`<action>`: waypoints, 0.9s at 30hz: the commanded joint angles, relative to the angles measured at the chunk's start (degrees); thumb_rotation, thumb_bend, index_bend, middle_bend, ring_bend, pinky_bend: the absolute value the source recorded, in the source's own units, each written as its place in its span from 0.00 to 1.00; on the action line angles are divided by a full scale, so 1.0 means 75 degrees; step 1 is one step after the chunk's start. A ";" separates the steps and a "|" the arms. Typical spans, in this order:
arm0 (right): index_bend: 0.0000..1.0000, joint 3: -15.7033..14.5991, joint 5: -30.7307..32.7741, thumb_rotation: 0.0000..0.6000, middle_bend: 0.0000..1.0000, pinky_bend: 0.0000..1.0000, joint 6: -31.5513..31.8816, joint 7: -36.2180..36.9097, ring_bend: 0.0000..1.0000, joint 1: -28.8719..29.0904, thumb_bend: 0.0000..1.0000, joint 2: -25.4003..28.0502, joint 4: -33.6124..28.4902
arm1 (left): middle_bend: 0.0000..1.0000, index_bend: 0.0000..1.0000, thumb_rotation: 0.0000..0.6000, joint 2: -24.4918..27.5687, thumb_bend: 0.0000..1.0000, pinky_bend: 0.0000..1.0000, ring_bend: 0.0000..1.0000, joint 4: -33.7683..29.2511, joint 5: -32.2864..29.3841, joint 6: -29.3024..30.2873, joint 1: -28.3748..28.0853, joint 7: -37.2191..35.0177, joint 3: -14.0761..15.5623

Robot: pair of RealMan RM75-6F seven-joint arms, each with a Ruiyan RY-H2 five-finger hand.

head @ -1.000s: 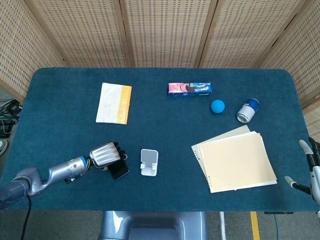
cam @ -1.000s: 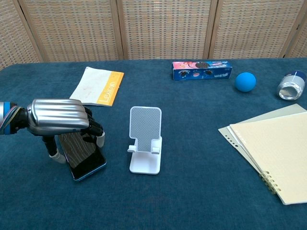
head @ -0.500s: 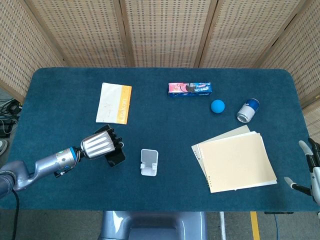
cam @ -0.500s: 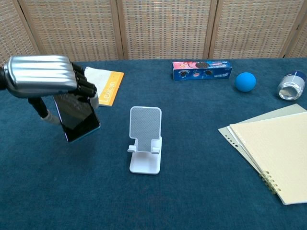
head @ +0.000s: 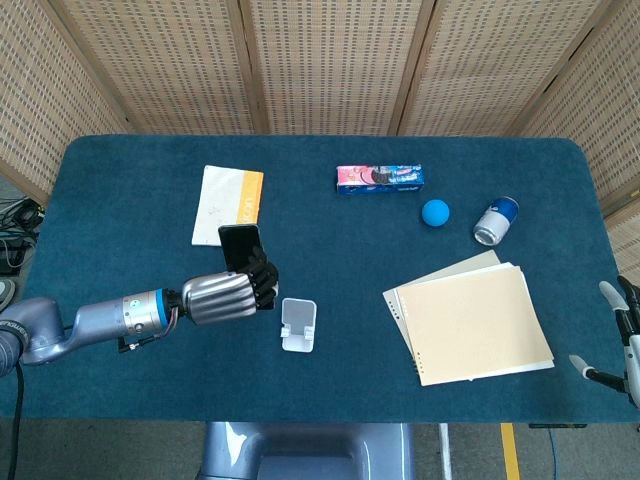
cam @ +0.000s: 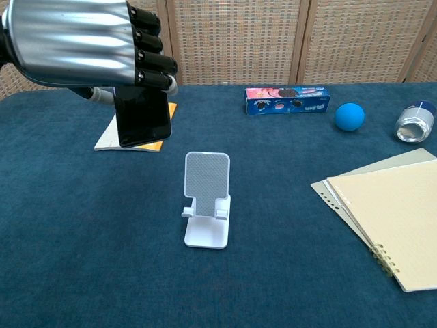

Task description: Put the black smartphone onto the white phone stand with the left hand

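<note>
My left hand (head: 225,296) (cam: 82,41) grips the black smartphone (head: 239,247) (cam: 143,116) and holds it upright in the air, well above the cloth. The white phone stand (head: 298,325) (cam: 206,200) stands empty on the blue table, just right of the hand in the head view and below and right of the phone in the chest view. Phone and stand are apart. My right hand (head: 622,330) shows only at the right edge of the head view, fingers apart, holding nothing.
A white and orange booklet (head: 228,205) lies behind the phone. A cookie box (head: 379,179), a blue ball (head: 435,212) and a tipped can (head: 495,221) sit at the back right. A spiral notebook (head: 470,320) lies right of the stand on the table (head: 120,200).
The left hand has lifted the smartphone off the table, raised it high and carried it right, towards the stand. The right hand has not moved.
</note>
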 commanded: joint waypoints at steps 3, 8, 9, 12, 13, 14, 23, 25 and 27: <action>0.00 -0.0007 0.0041 1.00 0.00 0.00 -0.0062 0.0133 0.00 0.0000 0.00 0.0019 0.0055 | 0.43 0.53 1.00 -0.0169 0.04 0.38 0.45 -0.0375 0.0145 -0.0816 -0.0307 0.0915 -0.0251; 0.00 -0.0015 0.0152 1.00 0.00 0.00 -0.0239 0.0365 0.00 0.0023 0.00 0.0064 0.0151 | 0.41 0.52 1.00 -0.0656 0.04 0.36 0.43 -0.0876 -0.0455 -0.1872 -0.0166 0.2455 -0.0670; 0.00 -0.0007 0.0181 1.00 0.00 0.00 -0.0257 0.0409 0.00 0.0022 0.00 0.0076 0.0164 | 0.41 0.51 1.00 -0.0791 0.04 0.36 0.43 -0.0887 -0.0514 -0.1991 -0.0179 0.2555 -0.0704; 0.00 0.0011 0.0232 1.00 0.00 0.00 -0.0275 0.0527 0.00 0.0011 0.00 0.0105 0.0200 | 0.41 0.51 1.00 -0.1132 0.04 0.36 0.43 -0.0852 -0.0551 -0.2218 -0.0254 0.2696 -0.0727; 0.00 0.0017 0.0244 1.00 0.00 0.00 -0.0277 0.0571 0.00 0.0007 0.00 0.0115 0.0209 | 0.41 0.51 1.00 -0.1245 0.04 0.36 0.43 -0.0823 -0.0573 -0.2285 -0.0278 0.2731 -0.0742; 0.00 0.0019 0.0245 1.00 0.00 0.00 -0.0278 0.0594 0.00 0.0007 0.00 0.0122 0.0214 | 0.41 0.51 1.00 -0.1312 0.04 0.36 0.43 -0.0806 -0.0604 -0.2315 -0.0281 0.2759 -0.0761; 0.00 0.0032 0.0275 1.00 0.00 0.00 -0.0285 0.0745 0.00 -0.0016 0.00 0.0168 0.0248 | 0.40 0.50 1.00 -0.1583 0.04 0.36 0.43 -0.0791 -0.0565 -0.2654 -0.0496 0.2939 -0.0763; 0.00 0.0034 0.0281 1.00 0.00 0.00 -0.0292 0.0757 0.00 -0.0016 0.00 0.0172 0.0257 | 0.40 0.50 1.00 -0.1572 0.04 0.35 0.43 -0.0815 -0.0557 -0.2748 -0.0533 0.2988 -0.0750; 0.00 0.0036 0.0292 1.00 0.00 0.00 -0.0304 0.0777 0.00 -0.0016 0.00 0.0177 0.0265 | 0.40 0.50 1.00 -0.1567 0.04 0.33 0.42 -0.0848 -0.0565 -0.2859 -0.0560 0.3069 -0.0745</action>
